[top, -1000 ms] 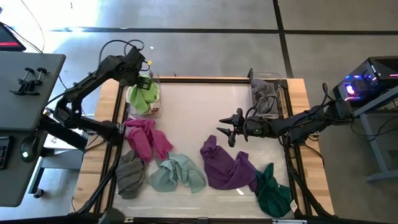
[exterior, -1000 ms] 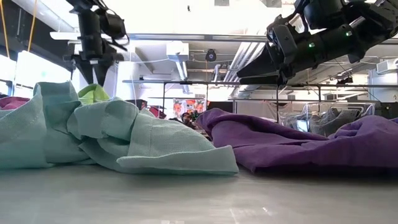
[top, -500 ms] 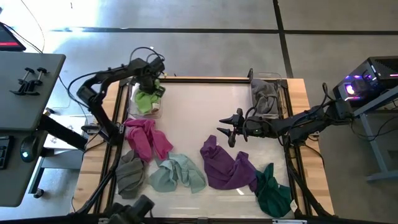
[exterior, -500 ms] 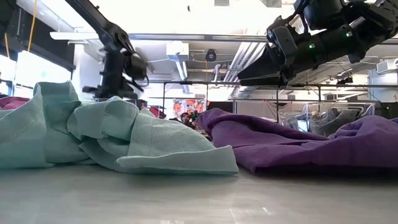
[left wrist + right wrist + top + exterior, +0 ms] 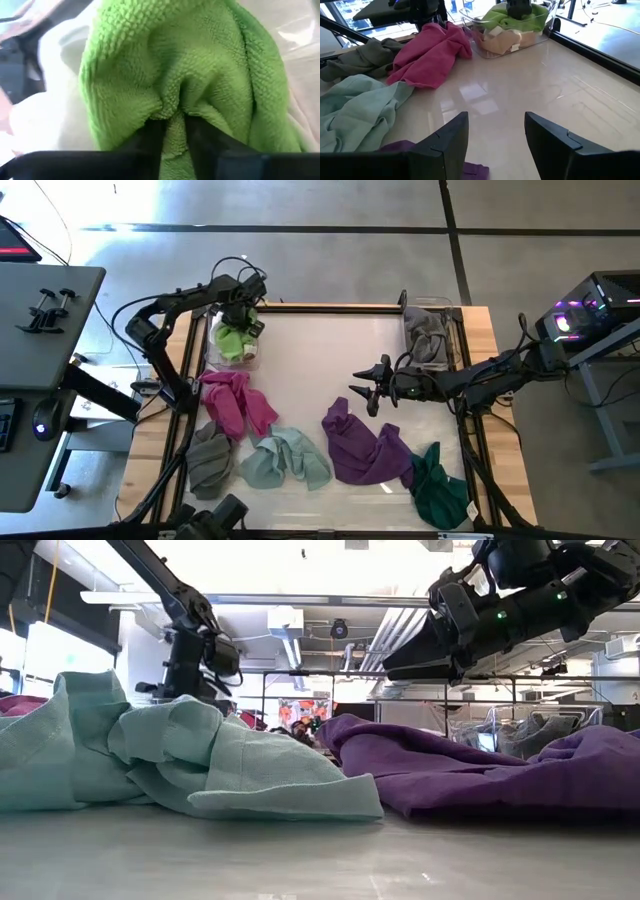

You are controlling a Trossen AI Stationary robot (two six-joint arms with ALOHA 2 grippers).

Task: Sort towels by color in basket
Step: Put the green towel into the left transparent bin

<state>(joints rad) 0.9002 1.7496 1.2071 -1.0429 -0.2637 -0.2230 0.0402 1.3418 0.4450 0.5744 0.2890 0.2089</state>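
The lime green towel [image 5: 232,340] lies bunched in the clear basket [image 5: 211,358] at the table's far left, on a cream towel [image 5: 500,42]. My left gripper [image 5: 241,323] points down into that basket, shut on the lime green towel [image 5: 165,65]. My right gripper [image 5: 362,392] hovers open over the table's middle and holds nothing. On the table lie a magenta towel [image 5: 235,402], a grey-brown towel [image 5: 210,460], a mint towel [image 5: 285,460], a purple towel [image 5: 365,448] and a dark green towel [image 5: 438,485]. My left gripper pinches a raised fold [image 5: 173,131] on top of the lime green towel between its two fingers [image 5: 150,142], coming from above and pointing steeply down. The towel rests in the basket on the cream towel, slack and heaped around the fingers.
A second clear basket [image 5: 452,330] at the far right holds a grey towel [image 5: 428,335]. A raised black rim [image 5: 330,307] runs round the table. Bare tabletop [image 5: 320,350] lies between the two baskets and in front of my right gripper.
My left gripper has gone down into the left basket and a little toward the table's right, tipping steeper. The lime green towel, which hung spread below it over the basket, now sits bunched inside the basket. The right arm has kept still.
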